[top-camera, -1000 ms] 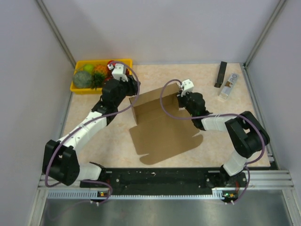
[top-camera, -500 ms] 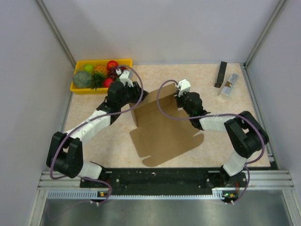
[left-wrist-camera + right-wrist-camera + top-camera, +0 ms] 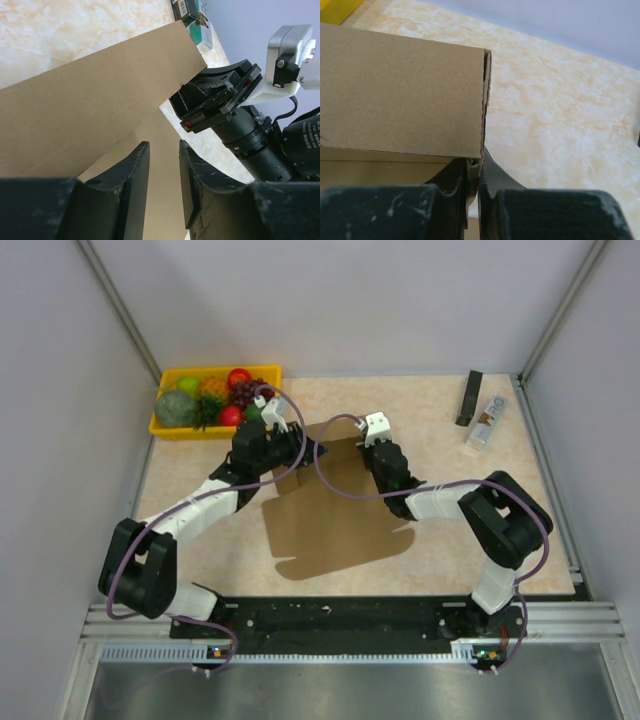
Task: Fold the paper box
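The paper box is a brown cardboard sheet lying flat mid-table, with its back panel raised upright. My right gripper is shut on that panel's right end. In the right wrist view the corrugated edge runs down into the pinch of the right gripper. My left gripper hovers at the panel's left end. In the left wrist view the left gripper is open, with a narrow gap between its fingers. Only flat cardboard shows behind that gap. The raised panel stands just beyond.
A yellow tray of fruit sits at the back left, close behind the left arm. At the back right lie a black bar and a small clear pack. Grey walls close in on both sides.
The right gripper and the raised panel have shifted slightly left, and the flat sheet slid left with them. The left gripper's jaws have narrowed. The right gripper has kept its pinch on the panel.
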Action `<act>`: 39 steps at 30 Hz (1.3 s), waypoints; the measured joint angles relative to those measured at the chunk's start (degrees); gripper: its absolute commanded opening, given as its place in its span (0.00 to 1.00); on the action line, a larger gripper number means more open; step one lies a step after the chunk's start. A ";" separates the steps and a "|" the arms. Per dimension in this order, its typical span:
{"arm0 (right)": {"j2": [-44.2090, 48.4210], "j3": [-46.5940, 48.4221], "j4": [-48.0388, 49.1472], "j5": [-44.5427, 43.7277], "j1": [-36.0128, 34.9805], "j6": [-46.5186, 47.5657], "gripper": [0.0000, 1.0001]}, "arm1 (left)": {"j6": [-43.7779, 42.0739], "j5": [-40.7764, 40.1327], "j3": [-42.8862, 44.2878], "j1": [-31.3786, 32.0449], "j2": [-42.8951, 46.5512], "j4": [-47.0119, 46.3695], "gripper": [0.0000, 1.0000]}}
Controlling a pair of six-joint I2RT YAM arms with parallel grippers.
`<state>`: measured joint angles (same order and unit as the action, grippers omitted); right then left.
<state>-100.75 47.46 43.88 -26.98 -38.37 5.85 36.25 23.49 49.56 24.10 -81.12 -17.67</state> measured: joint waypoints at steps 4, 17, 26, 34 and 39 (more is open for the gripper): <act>0.00 -0.02 0.07 0.26 0.04 0.68 0.00 | -2.14 -1.14 0.85 -0.07 1.31 3.72 0.39; 0.52 -0.22 -0.76 8.15 2.95 0.55 0.00 | -10.80 -15.13 4.87 -2.54 15.43 10.78 0.49; 0.72 -0.17 -1.29 10.93 3.98 0.52 0.00 | -11.19 -30.21 -23.04 -2.58 35.87 3.56 0.57; 0.94 -0.13 -1.90 12.26 4.42 0.50 0.00 | -9.14 -44.63 -19.98 -3.37 36.17 15.34 0.62; 0.96 -0.09 -1.97 13.11 4.68 0.50 0.00 | -6.97 -44.44 -21.86 -8.79 36.24 19.10 0.67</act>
<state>-99.79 47.37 41.91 -13.87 -33.69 6.35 29.28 -20.95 27.70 15.31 -44.88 1.43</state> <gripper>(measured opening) 0.032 0.654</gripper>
